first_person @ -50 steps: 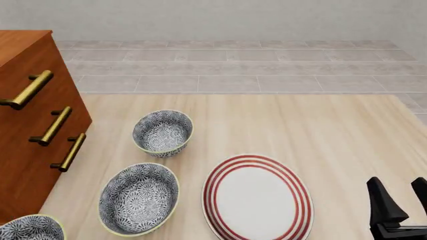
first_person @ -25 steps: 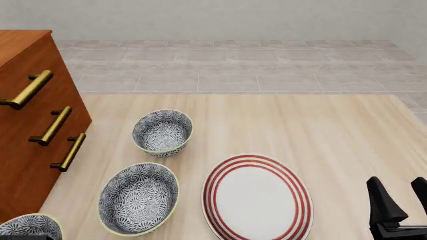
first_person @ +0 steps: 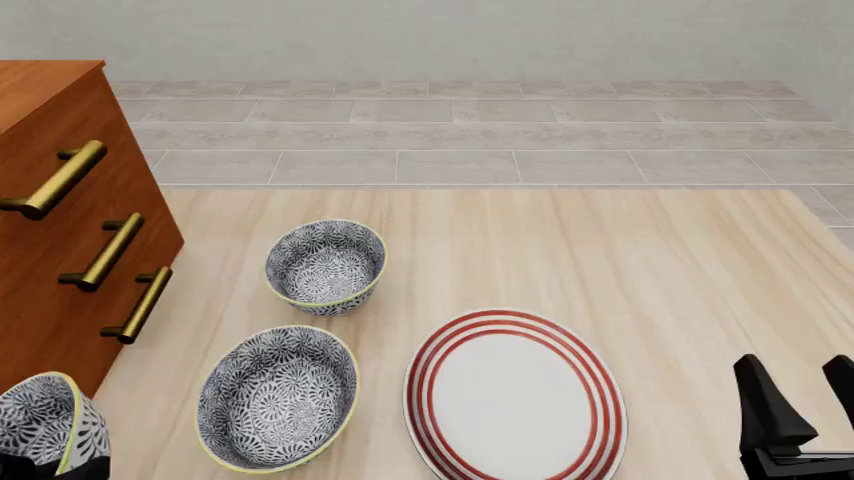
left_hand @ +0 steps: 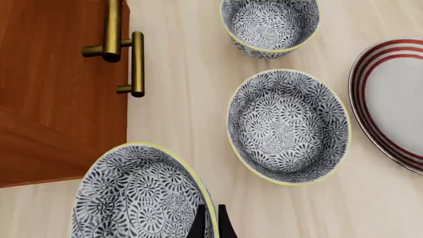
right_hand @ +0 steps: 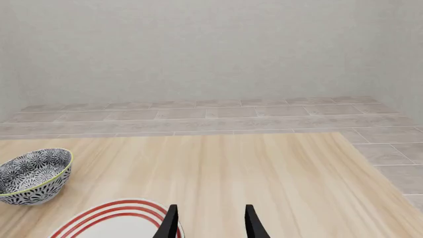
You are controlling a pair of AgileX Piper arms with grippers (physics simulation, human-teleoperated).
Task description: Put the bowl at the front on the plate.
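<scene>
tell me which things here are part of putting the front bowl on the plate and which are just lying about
Part of the job:
- front bowl, tilted at the near left corner
- plate
- left claw, pinched on that bowl's rim

Just lying about:
- middle bowl
- far bowl
- wooden drawer cabinet
- right claw, open and holding nothing

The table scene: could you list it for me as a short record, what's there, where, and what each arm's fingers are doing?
plate: flat on the table, nothing on it
bowl: front left corner, tilted, rim pinched by the left fingers
middle bowl: upright, left of the plate
far bowl: upright, behind the middle bowl
cabinet: left edge, brass handles
right fingers: open, holding nothing, beside the plate
</scene>
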